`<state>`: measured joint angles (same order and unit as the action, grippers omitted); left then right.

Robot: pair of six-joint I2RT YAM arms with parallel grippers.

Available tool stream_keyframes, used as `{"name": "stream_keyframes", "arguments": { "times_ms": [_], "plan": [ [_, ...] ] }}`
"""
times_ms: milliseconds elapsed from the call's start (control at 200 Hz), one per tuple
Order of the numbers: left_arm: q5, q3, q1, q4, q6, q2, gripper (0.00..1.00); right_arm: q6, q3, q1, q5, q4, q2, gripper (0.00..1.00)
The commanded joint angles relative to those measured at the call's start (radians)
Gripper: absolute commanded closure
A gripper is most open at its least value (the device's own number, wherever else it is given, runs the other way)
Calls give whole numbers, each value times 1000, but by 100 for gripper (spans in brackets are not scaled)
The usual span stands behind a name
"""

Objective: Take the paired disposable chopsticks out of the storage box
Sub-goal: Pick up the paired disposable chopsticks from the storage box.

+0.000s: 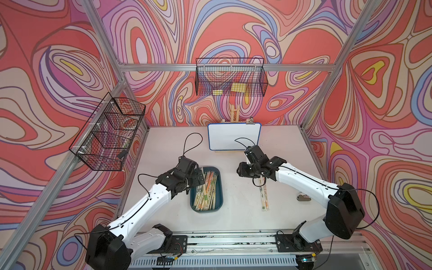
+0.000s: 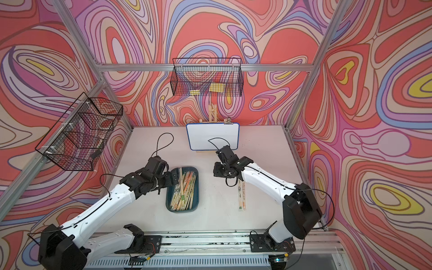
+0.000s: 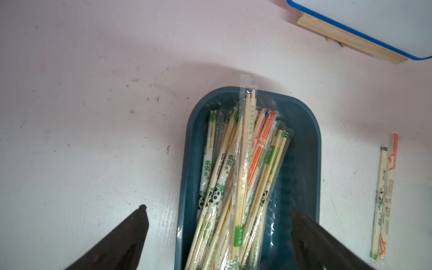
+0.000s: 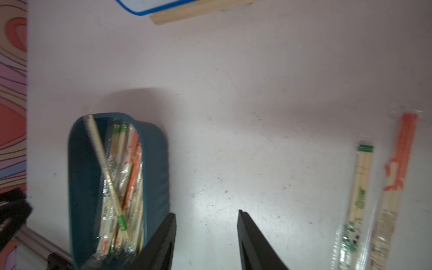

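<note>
Teal storage box (image 1: 220,187) on the counter (image 1: 238,210) holds most paired disposable chopsticks (image 1: 207,191); your left hand (image 3: 217,208) gapes empty over it, your right hand (image 4: 206,212), released, hovers near two pairs (image 1: 264,196) lying outside

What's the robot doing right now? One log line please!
left claw: open, at dark teal plastic tray | tray: many sleeved bamboo chopstick pairs inside | right claw: open, empty | white table: two sleeved pairs

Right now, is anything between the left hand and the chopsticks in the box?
Nothing visible does. The open left hand hangs over the box at its rim, and the chopsticks lie uncovered right below it. Nothing crosses the gap between them.
</note>
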<state>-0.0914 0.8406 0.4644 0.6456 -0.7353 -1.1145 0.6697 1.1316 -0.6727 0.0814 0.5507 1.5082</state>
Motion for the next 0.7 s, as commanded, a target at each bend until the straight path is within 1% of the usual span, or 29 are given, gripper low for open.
{"name": "stream_keyframes", "arguments": {
  "times_ms": [0, 160, 295, 556, 696],
  "plan": [
    [-9, -4, -53, 37, 16, 9, 0, 63, 24, -69, 72, -107, 24, 52],
    [23, -10, -132, 35, 30, 20, 0, 78, 122, -169, 53, -132, 138, 52],
    [52, -15, -175, 34, 37, 20, 0, 82, 204, -217, 59, -143, 244, 53],
    [65, -41, -229, 21, 47, 17, 0, 77, 303, -244, 75, -149, 404, 54],
    [70, -46, -237, 15, 47, 11, 0, 73, 351, -246, 83, -149, 468, 54]
  ]
}}
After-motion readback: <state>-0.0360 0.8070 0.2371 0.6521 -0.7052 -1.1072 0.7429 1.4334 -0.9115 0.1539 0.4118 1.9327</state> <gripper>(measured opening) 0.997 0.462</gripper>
